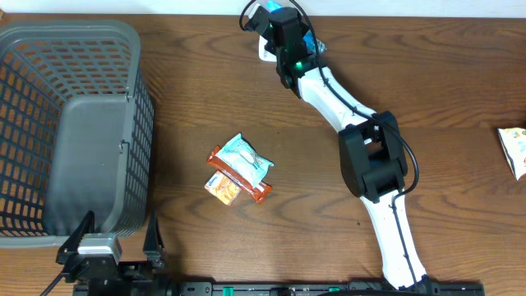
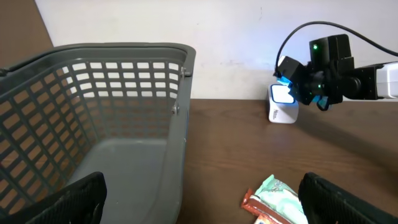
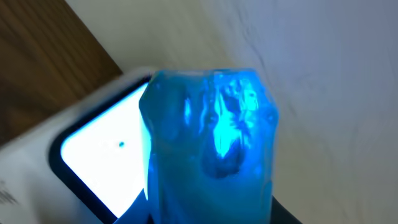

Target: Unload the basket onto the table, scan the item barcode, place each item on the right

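Your right gripper (image 2: 300, 82) clamped on blue packet (image 3: 211, 146) facing scanner (image 2: 283, 104), far table (image 1: 460, 74) edge; left gripper (image 2: 202, 179) spread wide beside basket (image 1: 82, 123), near edge.

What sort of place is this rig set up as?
Probably a mock shop checkout on a wooden table: a grey shopping basket, a white barcode scanner with a lit window, and loose snack packets.

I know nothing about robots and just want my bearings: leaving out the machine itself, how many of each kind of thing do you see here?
Baskets: 1, the grey basket
Scanners: 1, the white scanner
Snack packets: 5: pale blue packet, brown bar, orange packet, packet at the right edge, blue packet held at the scanner
Total: 7
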{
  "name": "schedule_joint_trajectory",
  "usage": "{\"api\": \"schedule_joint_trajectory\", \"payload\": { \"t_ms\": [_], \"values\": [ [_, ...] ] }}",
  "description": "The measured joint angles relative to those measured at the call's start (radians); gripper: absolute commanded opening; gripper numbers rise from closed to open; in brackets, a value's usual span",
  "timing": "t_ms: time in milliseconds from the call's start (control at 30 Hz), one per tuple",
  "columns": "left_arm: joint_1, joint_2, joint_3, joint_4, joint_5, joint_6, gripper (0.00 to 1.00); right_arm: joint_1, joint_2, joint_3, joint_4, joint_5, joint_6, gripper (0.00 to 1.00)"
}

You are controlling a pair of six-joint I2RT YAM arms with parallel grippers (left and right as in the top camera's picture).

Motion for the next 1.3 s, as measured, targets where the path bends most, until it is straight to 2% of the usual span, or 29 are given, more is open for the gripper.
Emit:
{"api": "schedule_joint_trajectory", "payload": {
  "t_ms": [133,267,533,700,900,1067,1133,1300],
  "values": [
    [0.0,0.0,0.0,0.0,0.0,0.0,0.98,-0.01,-0.004,0.004,-0.095,0.08,0.001,0.29],
    [0.0,0.0,0.0,0.0,0.0,0.0,0.98,-0.073,-0.023,0.006,-0.253,0.113,0.019,0.27],
    [0.0,0.0,0.0,0.0,0.0,0.0,0.98,-0.341,-0.069,0.006,-0.449,0.146,0.116,0.27],
    [0.0,0.0,0.0,0.0,0.0,0.0,0.98,-0.495,-0.08,-0.035,-0.486,0.165,0.157,0.28],
    [0.0,0.0,0.0,0.0,0.0,0.0,0.98,-0.638,-0.085,-0.168,-0.491,0.195,0.182,0.29],
    [0.0,0.0,0.0,0.0,0.0,0.0,0.98,-0.745,-0.086,-0.212,-0.494,0.233,0.277,0.31],
    [0.0,0.0,0.0,0.0,0.0,0.0,0.98,-0.78,-0.087,-0.212,-0.493,0.262,0.319,0.36],
    [0.0,0.0,0.0,0.0,0.0,0.0,0.98,-0.836,-0.092,-0.213,-0.494,0.322,0.411,0.62]
  ]
}}
